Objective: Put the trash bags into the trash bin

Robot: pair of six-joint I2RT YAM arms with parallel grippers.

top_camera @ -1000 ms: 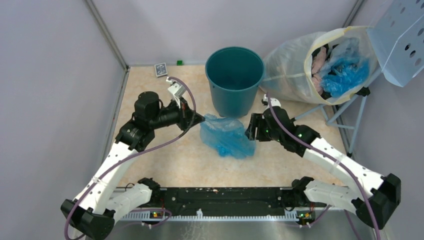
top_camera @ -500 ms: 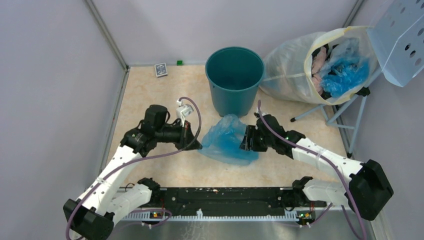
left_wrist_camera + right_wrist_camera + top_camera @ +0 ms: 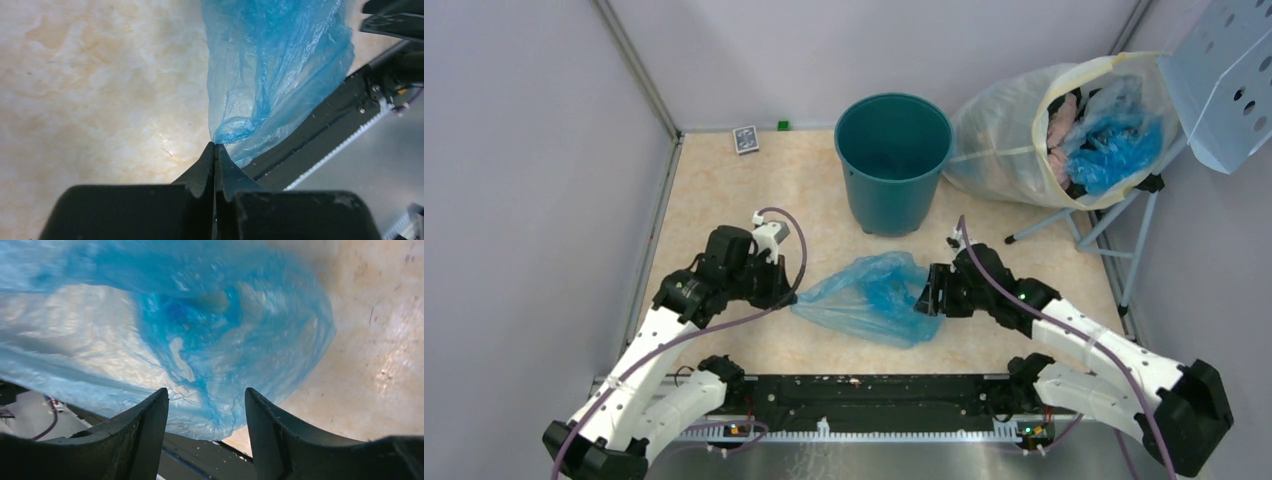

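Note:
A crinkly light-blue trash bag (image 3: 869, 298) lies spread on the beige table between my two grippers, in front of the dark-teal trash bin (image 3: 892, 160). My left gripper (image 3: 790, 294) is shut on the bag's left corner; in the left wrist view its jaws (image 3: 215, 146) pinch the bag's tip (image 3: 227, 135). My right gripper (image 3: 927, 296) is open at the bag's right end, with the bag (image 3: 220, 360) just beyond its spread fingers (image 3: 206, 392). The bin stands upright; its inside looks empty.
A large cloudy-white sack (image 3: 1064, 125) holding blue and pink plastic leans on a stand at the back right, under a pale-blue perforated panel (image 3: 1224, 80). A small card box (image 3: 745, 139) and a green block (image 3: 783, 125) sit by the back wall. The black base rail (image 3: 864, 395) runs along the near edge.
My left gripper has pulled back toward the near left with the bag's corner, stretching the bag out flatter and nearer the front. My right gripper has shifted slightly toward the front beside it.

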